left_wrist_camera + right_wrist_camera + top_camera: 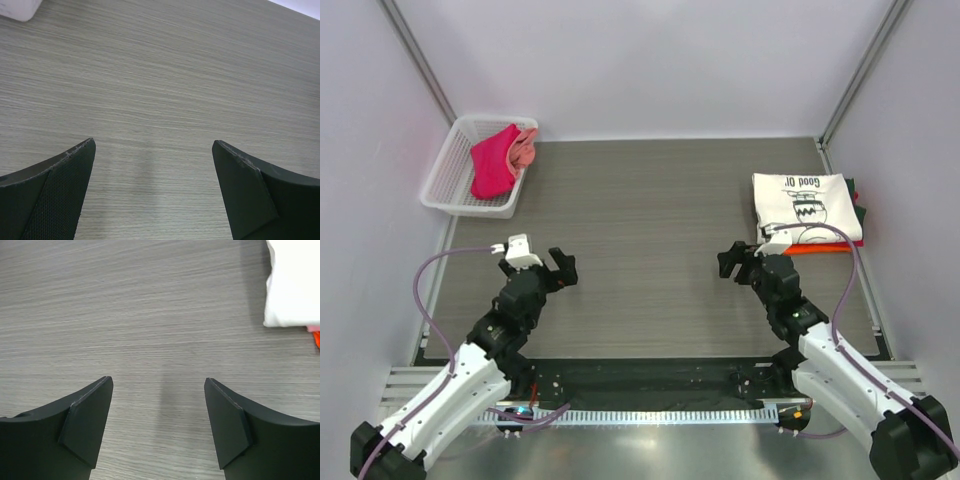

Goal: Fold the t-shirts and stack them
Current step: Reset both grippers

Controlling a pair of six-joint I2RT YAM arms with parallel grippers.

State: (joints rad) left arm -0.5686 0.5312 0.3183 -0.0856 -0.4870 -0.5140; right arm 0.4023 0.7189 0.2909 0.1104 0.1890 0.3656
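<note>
Top external: my left gripper (563, 268) and right gripper (733, 262) gape empty; one stack (807, 205) just beyond right, two tees (492, 165) in basket (445, 185) far beyond left.

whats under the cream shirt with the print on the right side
An orange-red layer peeks out along the near edge of the cream t-shirt, and dark cloth shows at its right side. How many folded shirts lie beneath is covered.
</note>
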